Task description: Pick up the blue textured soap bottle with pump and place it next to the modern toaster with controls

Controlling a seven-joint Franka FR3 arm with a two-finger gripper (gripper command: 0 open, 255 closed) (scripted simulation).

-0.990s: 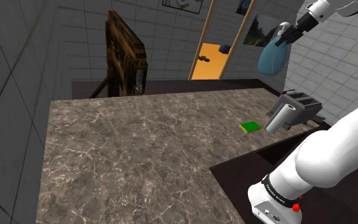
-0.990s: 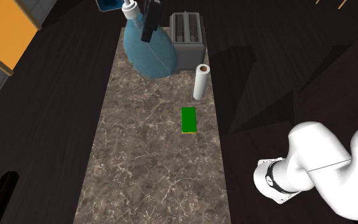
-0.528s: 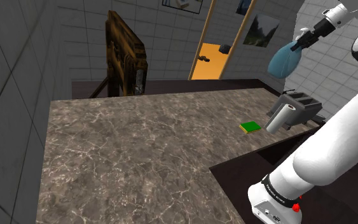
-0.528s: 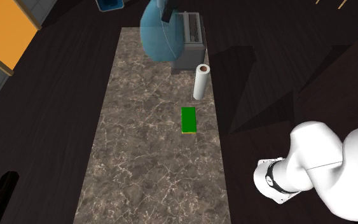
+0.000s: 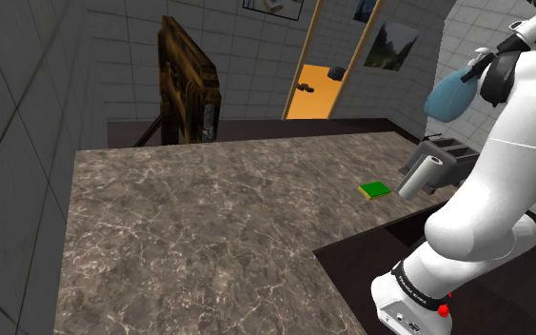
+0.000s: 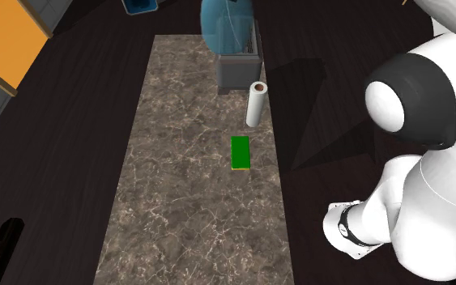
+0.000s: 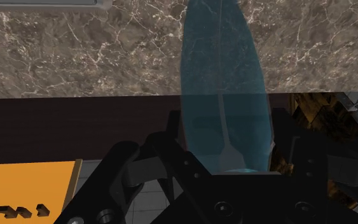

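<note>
The blue soap bottle (image 5: 449,96) hangs in the air above the grey toaster (image 5: 454,156), near the far right end of the marble counter (image 5: 208,219). My gripper (image 5: 482,67) is shut on it at its pump end. In the second exterior view the bottle (image 6: 228,24) covers the top of the toaster (image 6: 237,71). Seen from the wrist, the bottle (image 7: 225,83) stretches away from my gripper (image 7: 225,162), whose black fingers (image 7: 171,156) clasp it on both sides, with the counter far below.
A white paper roll (image 6: 256,104) stands just in front of the toaster and a green pad (image 6: 240,152) lies nearer along the counter. A dark wooden frame (image 5: 189,86) stands behind the counter's far edge. My white arm (image 6: 428,121) fills the right side.
The arm has swung toward the shoulder view's right, carrying the bottle from beside the toaster to above it. The grip has held throughout.
</note>
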